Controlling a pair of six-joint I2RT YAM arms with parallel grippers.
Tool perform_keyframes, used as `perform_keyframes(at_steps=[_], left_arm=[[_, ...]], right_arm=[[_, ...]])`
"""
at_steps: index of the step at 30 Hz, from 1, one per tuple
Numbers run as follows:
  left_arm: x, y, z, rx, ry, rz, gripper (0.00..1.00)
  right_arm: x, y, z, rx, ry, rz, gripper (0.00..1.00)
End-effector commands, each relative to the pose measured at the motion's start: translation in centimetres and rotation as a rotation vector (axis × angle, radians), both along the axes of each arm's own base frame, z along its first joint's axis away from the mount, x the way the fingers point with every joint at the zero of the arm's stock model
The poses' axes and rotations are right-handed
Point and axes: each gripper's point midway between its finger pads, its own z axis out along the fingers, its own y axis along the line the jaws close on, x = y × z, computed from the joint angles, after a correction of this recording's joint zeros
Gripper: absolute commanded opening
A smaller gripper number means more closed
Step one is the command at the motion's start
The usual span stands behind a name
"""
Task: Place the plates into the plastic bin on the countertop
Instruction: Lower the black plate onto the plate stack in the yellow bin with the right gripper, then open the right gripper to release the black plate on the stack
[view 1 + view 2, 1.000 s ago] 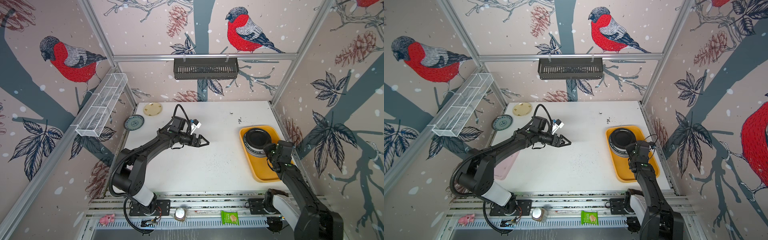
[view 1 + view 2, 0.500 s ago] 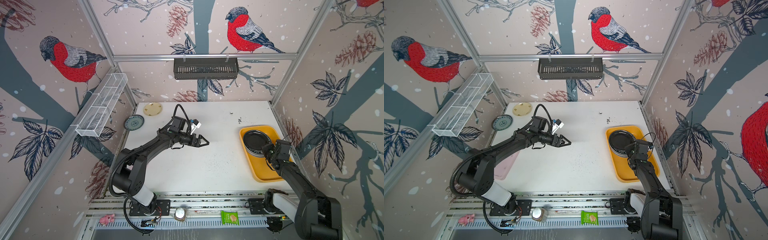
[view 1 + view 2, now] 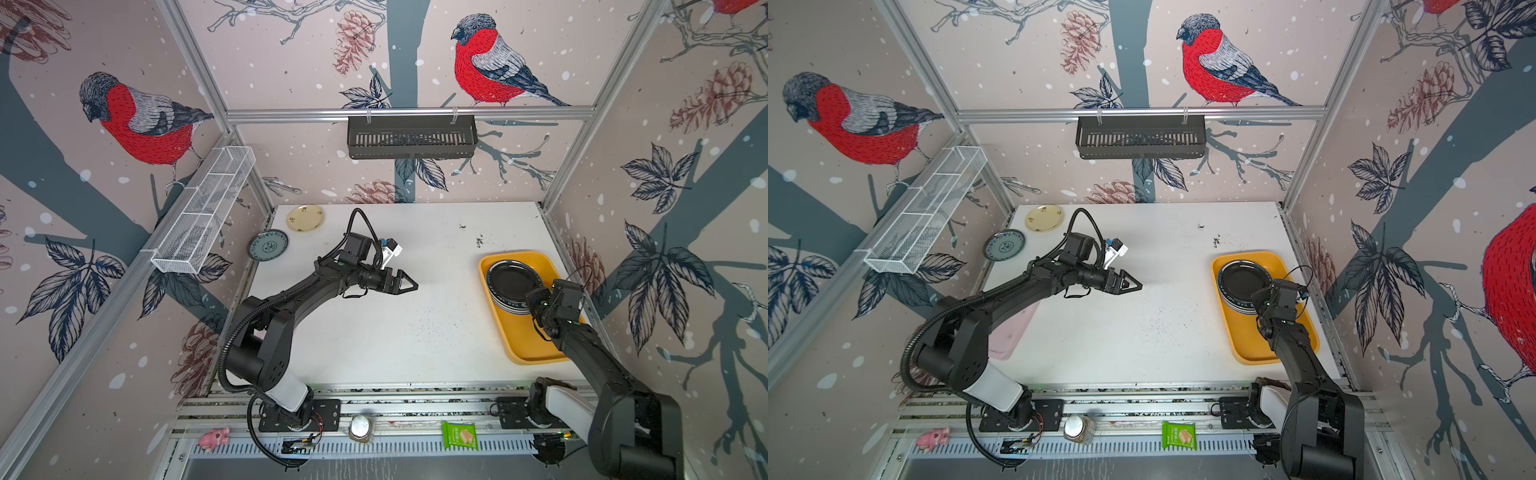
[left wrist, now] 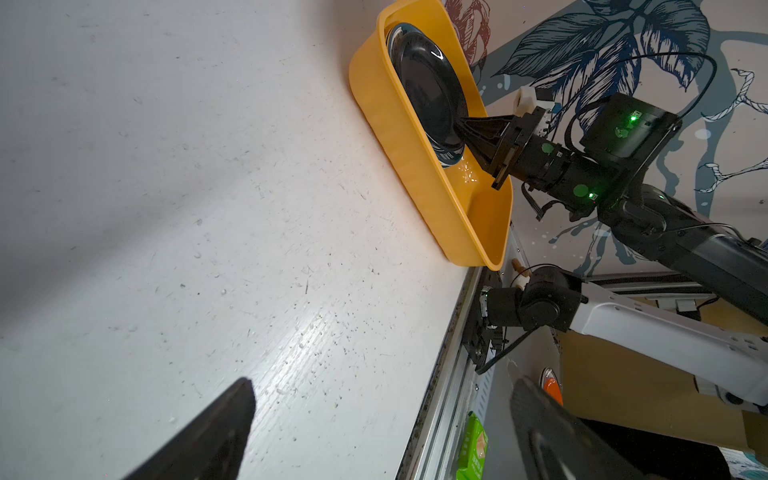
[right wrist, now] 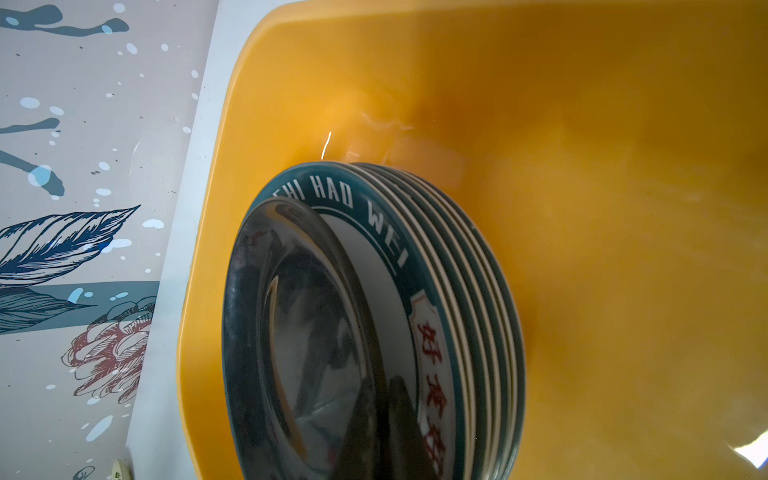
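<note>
The mustard-yellow plastic bin (image 3: 528, 345) (image 3: 1254, 349) (image 4: 415, 166) (image 5: 582, 166) lies at the right edge of the white countertop (image 3: 415, 332). In its far half stands a stack of plates with dark-green lettered rims (image 5: 457, 291) (image 3: 511, 307). A black plate (image 3: 509, 276) (image 3: 1239, 278) (image 4: 428, 87) (image 5: 299, 311) is on top, tilted. My right gripper (image 4: 461, 124) (image 5: 380, 386) is shut on the black plate's near rim. My left gripper (image 3: 409, 282) (image 3: 1133, 284) (image 4: 382, 390) hangs open and empty over the table's middle. A cream-yellow plate (image 3: 305, 218) and a blue-grey plate (image 3: 269, 245) lie at the far left corner.
A black slotted basket (image 3: 411, 137) hangs on the back wall and a white wire basket (image 3: 203, 212) on the left wall. A pink tray (image 3: 1013, 332) sits under the left arm at the table's left edge. A green packet (image 3: 459, 434) and a jar (image 3: 360, 427) lie on the front rails.
The right wrist has shifted slightly toward the stack, keeping its grip on the black plate. The left arm has not moved.
</note>
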Motion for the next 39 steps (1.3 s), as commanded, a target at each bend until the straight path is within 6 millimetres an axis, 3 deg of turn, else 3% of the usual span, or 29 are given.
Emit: perform_keyframes(at_steps=[1,12,23,28,32,39], left_arm=[[0.1,-0.1,0.2,-0.004,-0.017,-0.011,0.96],[0.1,-0.1,0.3,0.0,-0.02,-0.01,0.96],[0.2,0.0,0.2,0.004,-0.021,-0.006,0.96],[0.3,0.0,0.1,0.011,-0.021,-0.002,0.96],[0.4,0.1,0.0,0.021,-0.025,0.006,0.96],[1.0,0.5,-0.3,0.057,-0.035,0.03,0.96]], right_arm=[[0.0,-0.5,-0.1,-0.026,0.004,-0.007,0.06],[-0.5,-0.9,-0.5,-0.027,0.026,-0.028,0.18],[-0.8,-1.7,1.2,-0.065,0.039,-0.059,0.43],[-1.1,-2.2,2.6,-0.094,0.028,-0.085,0.57],[-1.1,-2.5,4.4,-0.117,-0.019,-0.095,0.75],[-0.1,-1.1,7.5,-0.124,-0.139,-0.02,0.92]])
